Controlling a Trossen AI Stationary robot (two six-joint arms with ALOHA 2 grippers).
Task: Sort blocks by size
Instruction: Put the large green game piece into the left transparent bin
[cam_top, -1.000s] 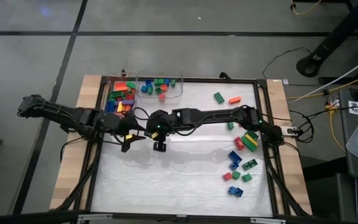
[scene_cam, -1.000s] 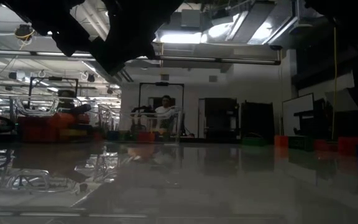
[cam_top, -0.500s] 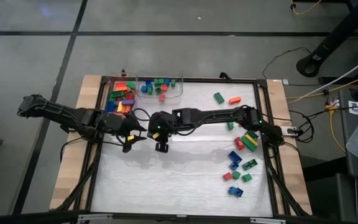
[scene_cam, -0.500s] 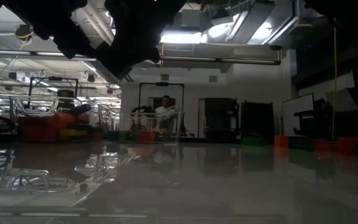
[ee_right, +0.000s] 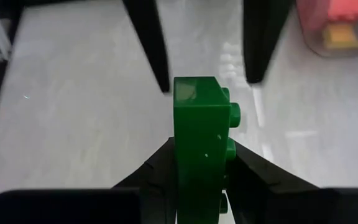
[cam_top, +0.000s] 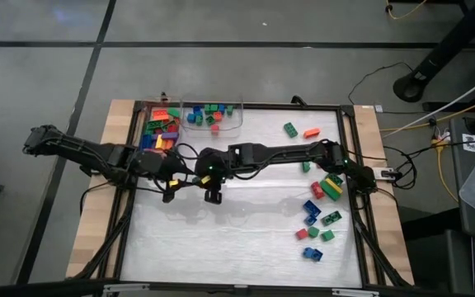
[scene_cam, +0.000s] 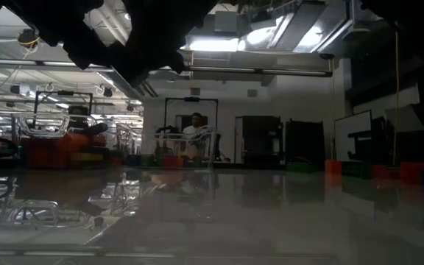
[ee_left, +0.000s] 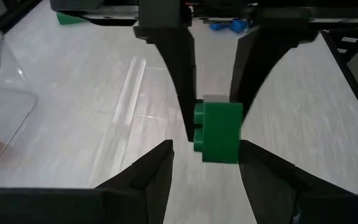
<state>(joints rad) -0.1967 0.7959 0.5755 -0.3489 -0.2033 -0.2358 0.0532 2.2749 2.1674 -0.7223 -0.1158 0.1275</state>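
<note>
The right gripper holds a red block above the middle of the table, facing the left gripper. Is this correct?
Not quite: the block is green, not red, as the right wrist view shows. The right gripper does hold it above mid-table, facing the left gripper.

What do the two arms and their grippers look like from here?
Both arms are dark, jointed and slim, with black cables looping beside them. The left gripper and right gripper each end in two flat, tapering black fingers. A small green light shows near the right wrist.
</note>
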